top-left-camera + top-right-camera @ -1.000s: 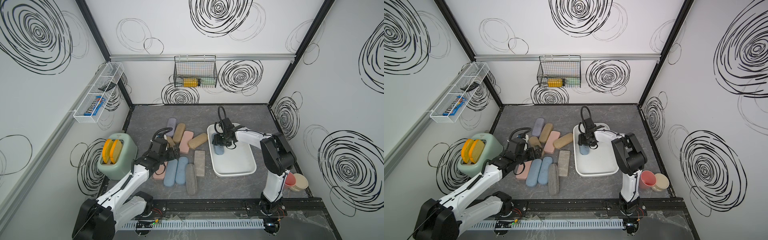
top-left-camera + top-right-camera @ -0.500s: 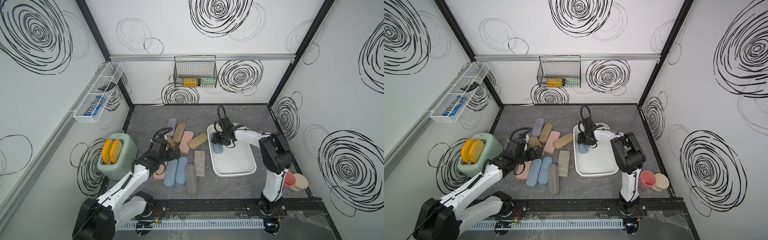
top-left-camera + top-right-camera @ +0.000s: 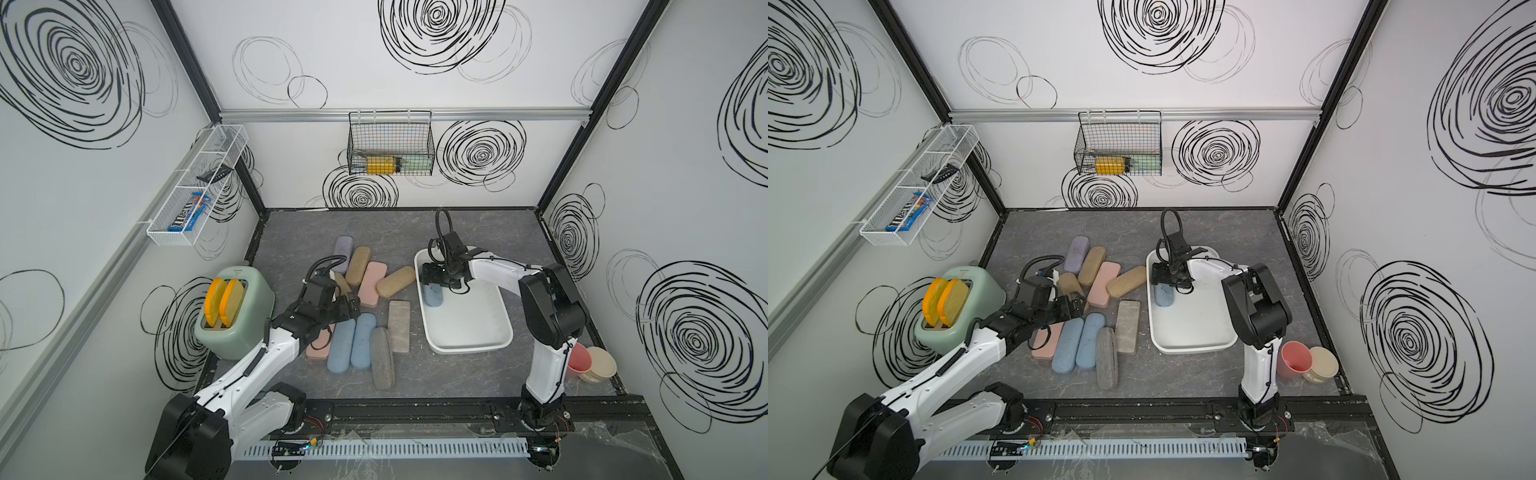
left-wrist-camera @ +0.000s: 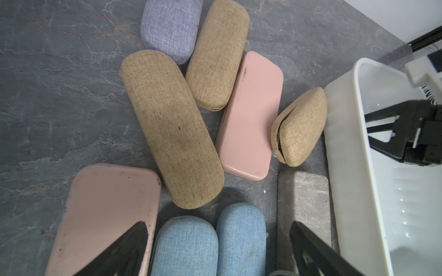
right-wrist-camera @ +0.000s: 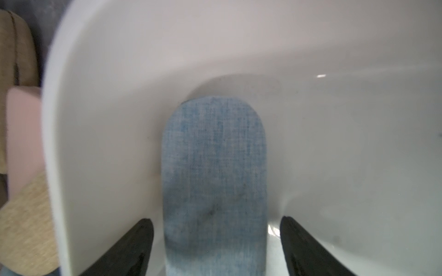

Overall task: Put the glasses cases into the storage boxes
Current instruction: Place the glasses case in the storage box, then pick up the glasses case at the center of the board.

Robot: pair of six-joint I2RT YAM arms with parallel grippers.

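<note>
My right gripper [image 5: 216, 221] stands open at the bottom of the right wrist frame, jaws clear on both sides of the blue case [image 5: 214, 155], which lies flat in the white bin [image 5: 107, 71] by its rounded corner. If I lift off crooked, a finger could snag the cloth and drag it askew. My left gripper [image 4: 218, 225], also open, hangs empty over the loose cases [image 4: 172, 126]. The blue case looks woven, round-ended, faintly smudged.
</note>
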